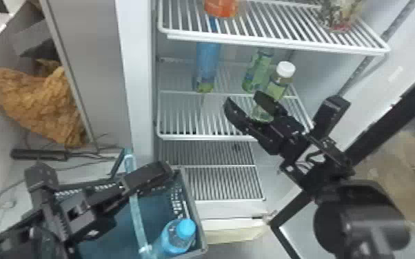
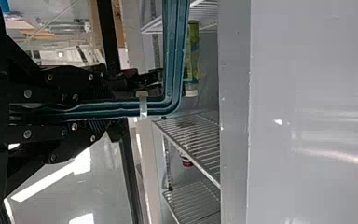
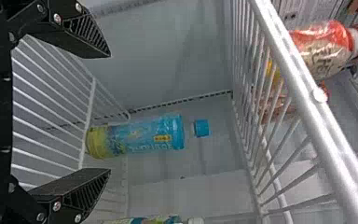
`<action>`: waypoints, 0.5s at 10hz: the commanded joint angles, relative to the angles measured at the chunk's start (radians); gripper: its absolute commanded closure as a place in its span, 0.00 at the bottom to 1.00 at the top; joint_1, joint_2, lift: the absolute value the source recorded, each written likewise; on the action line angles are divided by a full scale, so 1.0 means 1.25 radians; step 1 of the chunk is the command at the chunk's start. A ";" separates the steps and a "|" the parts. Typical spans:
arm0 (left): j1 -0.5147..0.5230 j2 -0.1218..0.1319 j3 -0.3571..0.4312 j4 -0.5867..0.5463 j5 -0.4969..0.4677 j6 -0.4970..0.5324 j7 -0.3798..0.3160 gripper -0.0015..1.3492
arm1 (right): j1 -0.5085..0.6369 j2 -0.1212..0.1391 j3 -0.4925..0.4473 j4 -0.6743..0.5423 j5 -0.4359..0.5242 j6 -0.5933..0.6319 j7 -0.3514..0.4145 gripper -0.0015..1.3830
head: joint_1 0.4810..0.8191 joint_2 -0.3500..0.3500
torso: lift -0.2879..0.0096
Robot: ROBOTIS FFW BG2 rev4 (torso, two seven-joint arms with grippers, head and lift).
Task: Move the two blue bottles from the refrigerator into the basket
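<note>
Had right end effector (image 3: 109,113) spread apart before the upright blue bottle (image 3: 149,136) on the shelf (image 1: 203,137), left end effector (image 2: 106,111) clamped on basket handle (image 2: 172,70); needed to advance level, straddle mid-body, squeeze gently.

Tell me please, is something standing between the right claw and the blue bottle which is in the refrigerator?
Nothing visible stands between the right claw and the blue bottle. The green bottles stand to the blue bottle's right, not in between.
</note>
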 commanded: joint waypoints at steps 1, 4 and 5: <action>0.000 0.001 0.000 0.000 0.000 0.000 0.000 0.89 | -0.039 0.000 0.021 0.056 0.000 -0.032 -0.012 0.14 | 0.63 0.23 | 0.23; 0.000 0.001 -0.002 0.000 0.000 0.002 0.000 0.89 | -0.116 0.001 0.066 0.144 0.002 -0.063 -0.041 0.14 | 0.63 0.25 | 0.23; 0.000 0.002 -0.002 0.000 0.000 0.004 0.000 0.89 | -0.133 0.005 0.076 0.162 0.008 -0.071 -0.057 0.14 | 0.63 0.26 | 0.23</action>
